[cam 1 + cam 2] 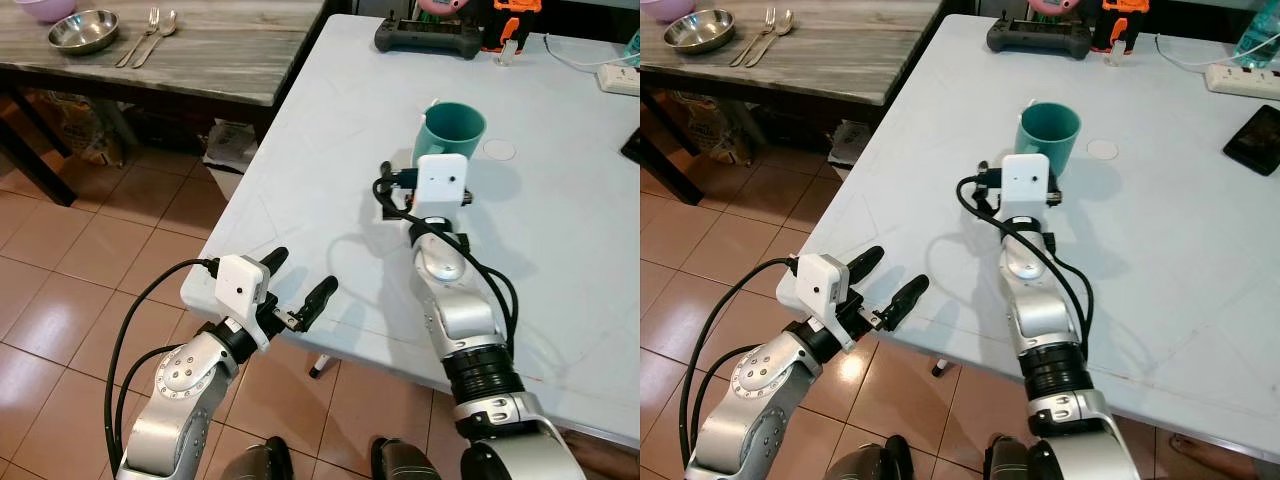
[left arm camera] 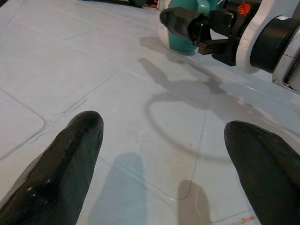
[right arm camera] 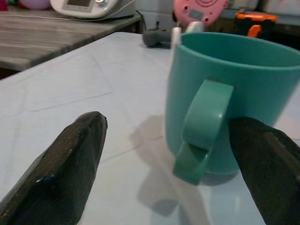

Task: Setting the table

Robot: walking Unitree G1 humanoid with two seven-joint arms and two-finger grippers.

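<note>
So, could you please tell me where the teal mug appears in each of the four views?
Left eye view: teal mug stands upper right of centre on the white table, just beyond the right end effector.
Right eye view: mug just above centre.
Left wrist view: its base at the top edge.
Right wrist view: close up, handle facing the camera.
Shared landmark: the black controller behind it.

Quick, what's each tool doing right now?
Left tool: open, empty, at the near edge of the white table.
Right tool: open, fingers either side of the teal mug handle, not gripping.
</note>
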